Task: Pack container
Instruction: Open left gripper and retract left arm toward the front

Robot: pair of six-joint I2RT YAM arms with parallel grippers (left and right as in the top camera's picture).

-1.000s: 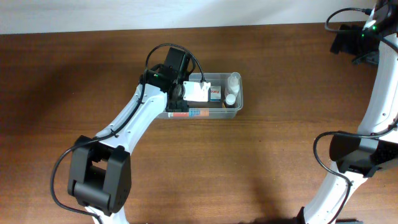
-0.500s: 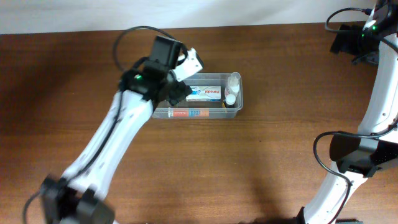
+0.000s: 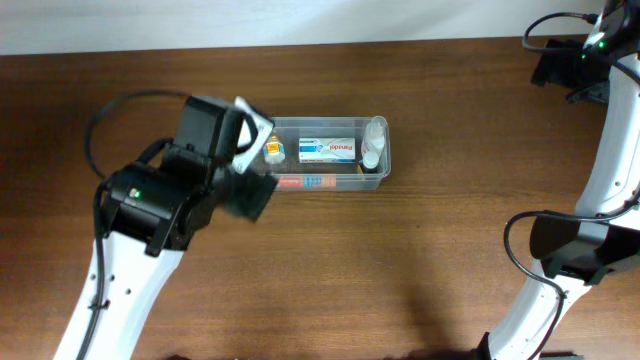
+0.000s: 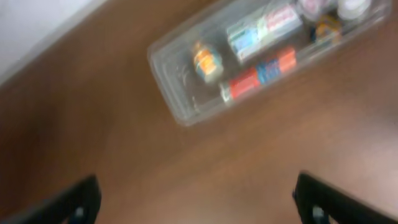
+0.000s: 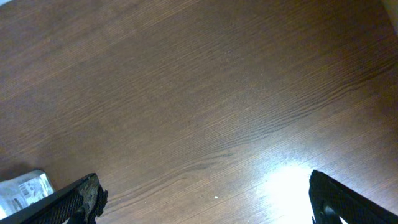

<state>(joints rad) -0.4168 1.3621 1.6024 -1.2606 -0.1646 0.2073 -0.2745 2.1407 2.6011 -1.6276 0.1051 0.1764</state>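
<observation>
The clear plastic container [image 3: 330,121] stands on the wooden table at the back centre. It holds a small orange-and-yellow item [image 3: 272,151] at its left end, a white-and-blue carton [image 3: 328,150], a white bottle [image 3: 373,140] and a red-and-blue tube [image 3: 305,182] along the front wall. My left gripper [image 3: 248,190] is raised beside the container's left front corner, open and empty. In the blurred left wrist view [image 4: 199,202] the container [image 4: 171,106] lies ahead of the jaws. My right gripper [image 3: 558,68] is at the far back right, open and empty over bare wood [image 5: 205,193].
A corner of the container shows at the lower left edge of the right wrist view. The right arm's base [image 3: 565,250] stands at the right side of the table. A pale wall borders the table's far edge.
My left arm has pulled out of the container and swung left and toward the front, uncovering the small orange-and-yellow item and the carton. The right arm has not moved.
</observation>
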